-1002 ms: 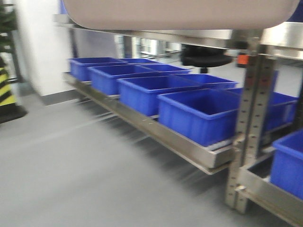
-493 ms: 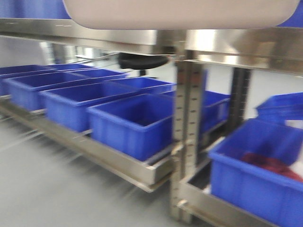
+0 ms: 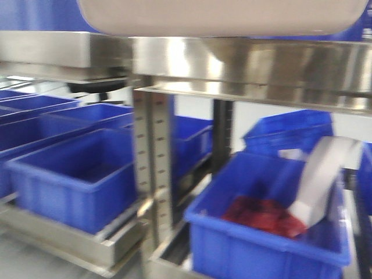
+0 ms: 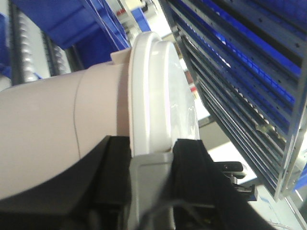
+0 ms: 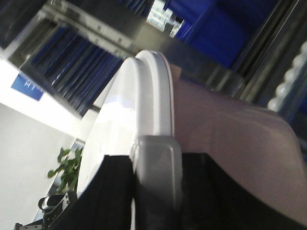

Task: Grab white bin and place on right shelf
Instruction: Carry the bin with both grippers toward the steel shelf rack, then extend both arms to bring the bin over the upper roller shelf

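left tool [image 4: 151, 191] and right tool [image 5: 156, 191] are each clamped on an end rim of the white bin [image 3: 221, 17], held up in front of the shelf [image 3: 250, 61]; grabbed, not yet placed. below, a blue bin [image 3: 256, 256] holds red stuff [image 3: 261, 215] and a pale strip [image 3: 319, 180]; the second blue bin [image 3: 75, 186] looks empty

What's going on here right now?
Both arms hold the white bin: the left gripper and the right gripper are each clamped over its lid rim at opposite ends. The bin is held high, facing the stainless steel shelf, and doesn't look set down yet. Blue bins sit on the lower level.
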`<action>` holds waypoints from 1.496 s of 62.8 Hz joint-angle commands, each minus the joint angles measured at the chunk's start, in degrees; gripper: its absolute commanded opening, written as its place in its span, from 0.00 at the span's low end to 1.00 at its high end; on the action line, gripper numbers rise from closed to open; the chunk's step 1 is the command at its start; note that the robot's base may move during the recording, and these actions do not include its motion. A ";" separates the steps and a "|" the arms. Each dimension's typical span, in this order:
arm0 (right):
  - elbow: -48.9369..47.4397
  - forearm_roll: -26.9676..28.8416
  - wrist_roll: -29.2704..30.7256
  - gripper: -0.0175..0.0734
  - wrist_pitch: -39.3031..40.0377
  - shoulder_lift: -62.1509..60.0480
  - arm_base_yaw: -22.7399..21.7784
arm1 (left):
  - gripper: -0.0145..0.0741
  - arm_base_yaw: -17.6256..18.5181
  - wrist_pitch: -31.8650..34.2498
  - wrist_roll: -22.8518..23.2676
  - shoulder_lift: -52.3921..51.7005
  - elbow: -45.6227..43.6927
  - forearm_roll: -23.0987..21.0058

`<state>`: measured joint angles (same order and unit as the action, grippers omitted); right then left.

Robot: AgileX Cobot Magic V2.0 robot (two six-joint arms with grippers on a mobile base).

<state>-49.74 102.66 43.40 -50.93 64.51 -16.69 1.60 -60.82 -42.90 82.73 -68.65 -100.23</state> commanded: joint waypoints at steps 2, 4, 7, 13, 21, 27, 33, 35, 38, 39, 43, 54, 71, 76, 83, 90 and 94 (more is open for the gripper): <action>-1.80 5.29 0.60 0.27 -8.08 -1.74 1.29 | 0.02 2.07 -15.09 0.01 -2.73 -2.08 -6.65; -1.80 5.29 0.60 0.27 -8.08 -1.74 1.29 | 0.02 2.07 -15.09 0.01 -2.73 -2.08 -6.65; -1.80 5.29 0.60 0.27 -8.08 -1.74 1.29 | 0.02 2.07 -15.09 0.01 -2.73 -2.08 -6.65; -1.80 5.29 0.60 0.27 -8.08 -1.74 1.29 | 0.02 2.07 -15.09 0.01 -2.73 -2.08 -6.65; -1.80 5.29 0.60 0.27 -8.08 -1.74 1.29 | 0.02 2.07 -15.09 0.01 -2.73 -2.08 -6.65; -1.80 5.29 0.60 0.27 -8.08 -1.74 1.29 | 0.02 2.07 -15.09 0.01 -2.73 -2.08 -6.65; -1.80 5.29 0.60 0.27 -8.08 -1.74 1.29 | 0.02 2.07 -15.09 0.01 -2.73 -2.08 -6.65; -1.80 5.29 0.60 0.27 -8.08 -1.74 1.29 | 0.02 2.07 -15.09 0.01 -2.73 -2.08 -6.65; -1.80 5.29 0.60 0.27 -8.08 -1.74 1.29 | 0.02 2.07 -15.09 0.01 -2.73 -2.08 -6.65; -1.80 5.29 0.60 0.27 -8.08 -1.74 1.29 | 0.02 2.07 -15.09 0.01 -2.73 -2.08 -6.65; -1.80 5.29 0.60 0.27 -8.08 -1.74 1.29 | 0.02 2.07 -15.09 0.01 -2.73 -2.08 -6.65; -1.80 5.29 0.60 0.27 -8.04 -1.74 1.29 | 0.02 2.07 -15.09 0.01 -2.73 -2.08 -6.65; -1.80 5.29 0.60 0.27 -7.88 -1.74 1.29 | 0.02 2.07 -15.09 0.01 -2.73 -2.08 -6.65; -1.80 5.29 0.60 0.27 -7.88 -1.74 1.29 | 0.02 2.07 -15.09 0.01 -2.73 -2.08 -6.65; -1.80 5.29 0.60 0.27 -7.88 -1.74 1.29 | 0.02 2.07 -15.09 0.01 -2.73 -2.08 -6.65; -1.80 5.29 0.60 0.27 -7.88 -1.74 1.29 | 0.02 2.07 -15.09 0.01 -2.73 -2.08 -6.65; -1.80 5.29 0.60 0.27 -7.88 -1.74 1.29 | 0.02 2.07 -15.09 0.01 -2.73 -2.08 -6.65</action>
<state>-49.74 102.66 43.40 -50.93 64.51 -16.69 1.60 -60.82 -42.90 82.73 -68.65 -100.23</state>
